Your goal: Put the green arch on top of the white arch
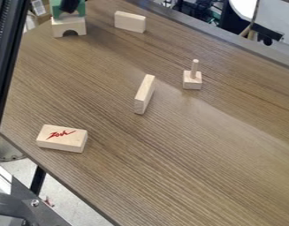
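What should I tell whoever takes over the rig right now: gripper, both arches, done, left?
Gripper: the gripper is at the green arch, at the view's top edge; whether it grips the arch, I can't tell.
Pieces: the green arch looks to be on top of the white arch, which stands on the wooden table with its opening down.
Done: green is over white, seemingly seated; this one angle can't confirm full contact.
Left: probably just check the seating, let go if gripped, and back away gently so the stack doesn't shift.
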Motion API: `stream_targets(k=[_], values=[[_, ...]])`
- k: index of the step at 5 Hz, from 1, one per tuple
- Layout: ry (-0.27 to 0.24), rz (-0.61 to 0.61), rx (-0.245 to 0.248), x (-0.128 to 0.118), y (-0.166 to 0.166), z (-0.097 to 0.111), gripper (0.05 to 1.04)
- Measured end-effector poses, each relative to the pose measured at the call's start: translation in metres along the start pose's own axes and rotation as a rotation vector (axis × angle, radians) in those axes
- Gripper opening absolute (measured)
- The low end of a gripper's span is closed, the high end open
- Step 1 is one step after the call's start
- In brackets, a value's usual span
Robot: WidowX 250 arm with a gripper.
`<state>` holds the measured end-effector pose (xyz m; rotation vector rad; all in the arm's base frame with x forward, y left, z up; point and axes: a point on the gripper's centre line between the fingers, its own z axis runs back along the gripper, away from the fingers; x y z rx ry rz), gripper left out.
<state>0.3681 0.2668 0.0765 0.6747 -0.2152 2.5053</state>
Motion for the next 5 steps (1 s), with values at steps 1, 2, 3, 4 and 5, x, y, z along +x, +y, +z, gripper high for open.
stream_targets(k=[1, 2, 3, 4, 5], values=[[0.019, 0.017, 0.010, -0.0020, 0.0017, 0.0017, 0.706], [0.015, 0.027, 0.017, -0.0016, 0.0027, 0.0013, 0.967], [0.017, 0.036, 0.019, -0.0009, 0.0027, 0.0016, 0.998], [0.003, 0.030, 0.033, -0.0026, 0.0048, -0.0045, 0.998], [0.004, 0.039, 0.019, 0.0017, 0.0047, 0.0005, 0.998]])
